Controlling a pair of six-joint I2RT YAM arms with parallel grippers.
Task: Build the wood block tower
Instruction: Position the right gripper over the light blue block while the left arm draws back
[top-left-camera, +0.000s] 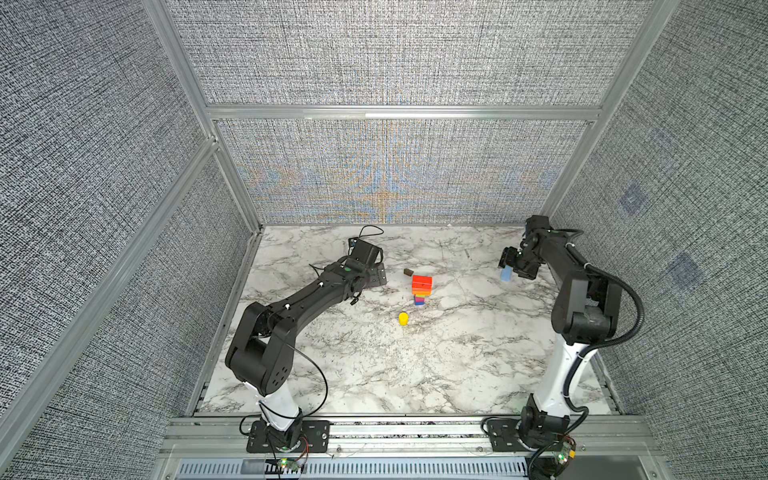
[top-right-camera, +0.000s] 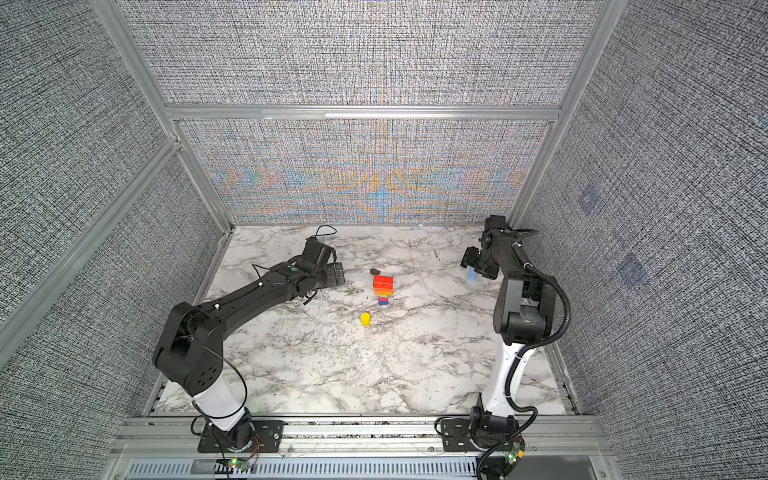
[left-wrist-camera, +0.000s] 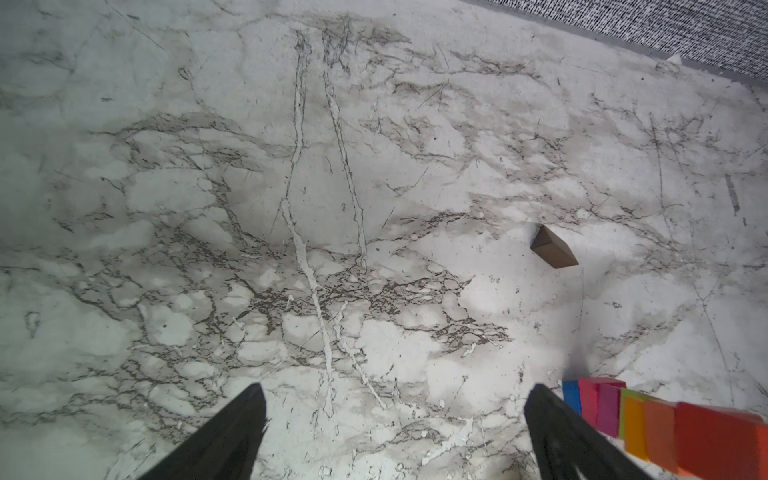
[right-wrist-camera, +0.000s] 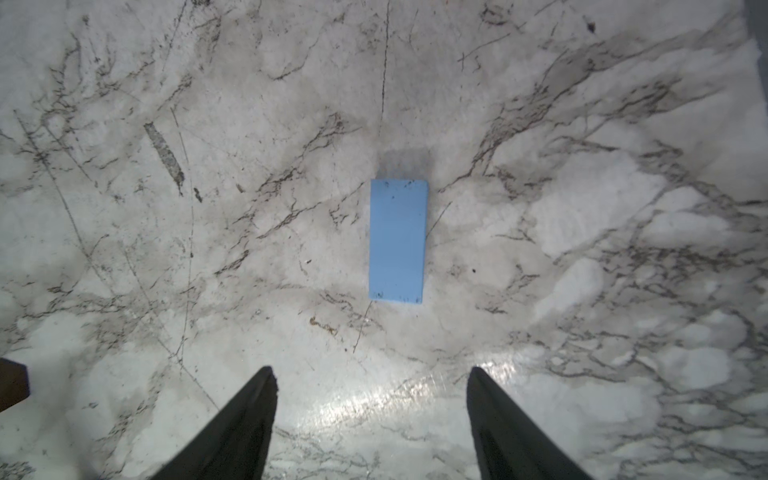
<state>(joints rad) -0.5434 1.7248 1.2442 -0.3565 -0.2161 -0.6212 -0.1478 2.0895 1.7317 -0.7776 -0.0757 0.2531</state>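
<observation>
The tower stands mid-table: blue and pink blocks low, orange and red slabs on top. Behind it lies a dark brown block. A yellow cylinder stands in front of it. My left gripper hangs open and empty just left of the tower. A light blue slab lies flat at the far right. My right gripper hovers above it, open, the slab ahead of its fingertips and not between them.
The marble table is boxed in by grey fabric walls with aluminium posts. The right arm's base and left arm's base sit on the front rail. The back wall's edge shows past the brown block.
</observation>
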